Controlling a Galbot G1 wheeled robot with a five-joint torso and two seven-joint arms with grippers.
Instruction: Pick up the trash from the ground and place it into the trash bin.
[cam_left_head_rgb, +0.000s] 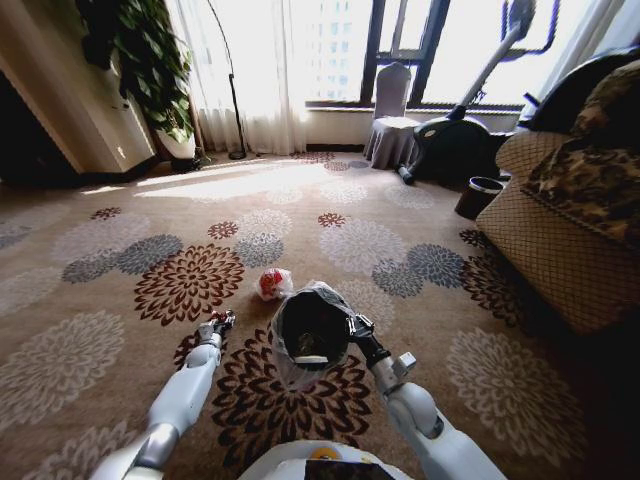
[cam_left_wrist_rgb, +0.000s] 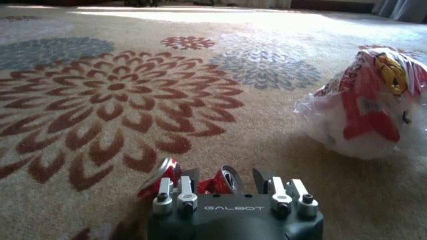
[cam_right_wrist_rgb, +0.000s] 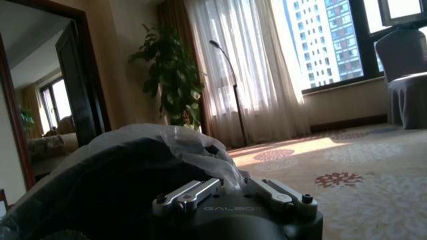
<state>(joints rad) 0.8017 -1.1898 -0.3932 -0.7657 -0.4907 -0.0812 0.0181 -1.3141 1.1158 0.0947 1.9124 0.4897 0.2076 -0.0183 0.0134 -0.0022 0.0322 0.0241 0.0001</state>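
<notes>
We see the left claw (cam_left_head_rgb: 217, 325) low on the carpet (cam_left_head_rgb: 120, 290), at about 9 o'clock from the trash bin (cam_left_head_rgb: 312, 330). In the left wrist view this claw (cam_left_wrist_rgb: 227, 186) is open around a small can (cam_left_wrist_rgb: 167, 175), red and silver, which lies on its side against the carpet between the fingers (cam_left_wrist_rgb: 189, 186).

The wrapper (cam_left_head_rgb: 272, 284), crumpled, white and red, lies on the carpet at about 11 o'clock from the bin, just beside its rim but apart from it. In the left wrist view the wrapper (cam_left_wrist_rgb: 370, 107) sits near the claw, not touching it.

The right claw (cam_left_head_rgb: 356, 325) is at the rim of the bin, at about 3 o'clock. In the right wrist view its fingers (cam_right_wrist_rgb: 190, 192) are closed on the rim and on the crinkled plastic bag (cam_right_wrist_rgb: 193, 145) that lines the bin (cam_right_wrist_rgb: 113, 195). A flat white piece (cam_left_head_rgb: 311, 359) lies inside the bin.

A small dark pot (cam_left_head_rgb: 478, 196) stands on the carpet beside the sofa (cam_left_head_rgb: 560, 230), well apart from the bin, at about 1 o'clock.
</notes>
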